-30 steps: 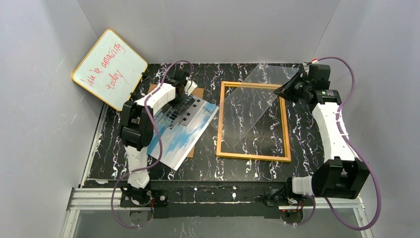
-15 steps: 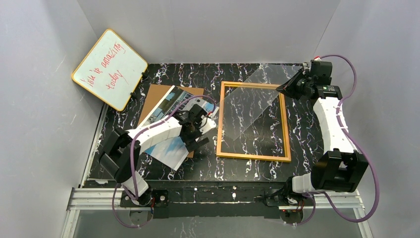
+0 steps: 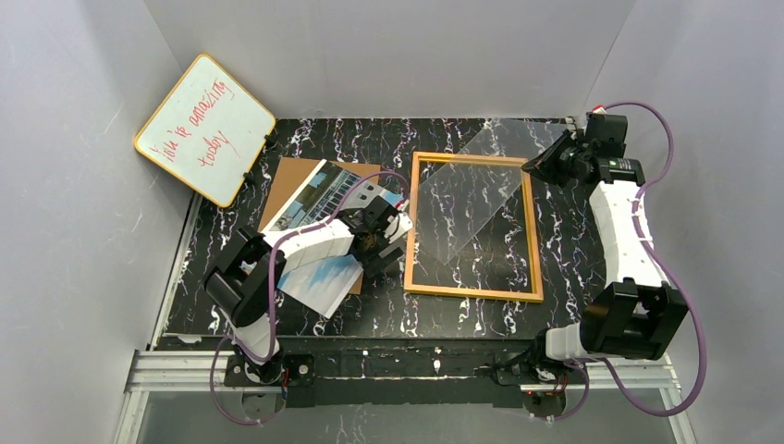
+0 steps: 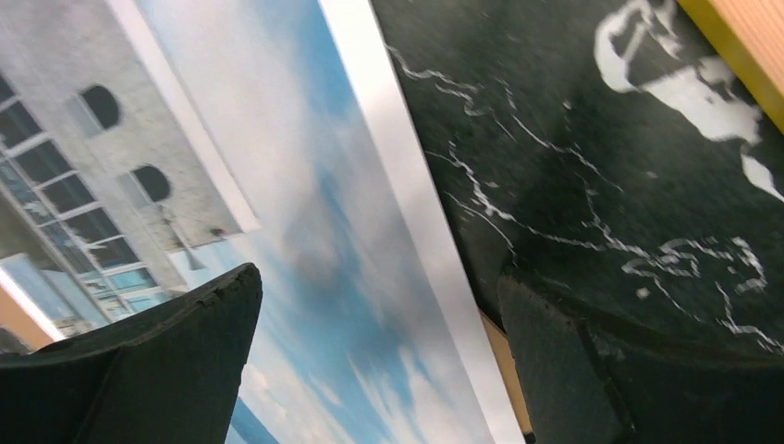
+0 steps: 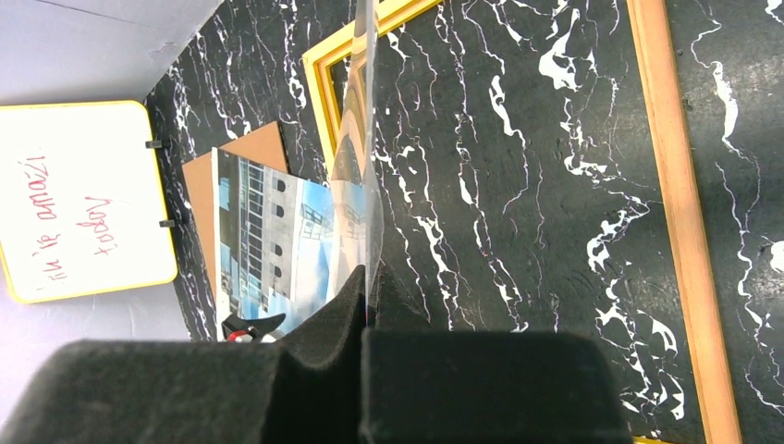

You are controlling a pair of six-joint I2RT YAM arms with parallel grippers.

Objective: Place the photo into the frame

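The photo point(image 3: 319, 196) of a white building under blue sky lies face up on the table, left of the frame point(image 3: 471, 293). The frame lies flat, orange-brown side up. My left gripper point(image 3: 384, 242) is open low over the photo's right edge. In the left wrist view one finger hangs over the photo point(image 4: 305, 231) and the other over bare table, with the left gripper point(image 4: 379, 282) straddling the white border. My right gripper point(image 3: 547, 165) is shut on a corner of the clear glass pane point(image 3: 481, 199), holding it tilted above the frame. The right wrist view shows the pane point(image 5: 365, 139) edge-on between the shut jaws of the right gripper point(image 5: 367, 305).
A brown backing board point(image 3: 288, 176) lies under the photo. A yellow-rimmed whiteboard point(image 3: 205, 128) with red writing leans on the left wall. Grey walls close in the black marbled table point(image 3: 370, 305) on three sides.
My left arm swung from the photo's far end forward and right to its right edge beside the frame. The right gripper drifted slightly right with the pane.
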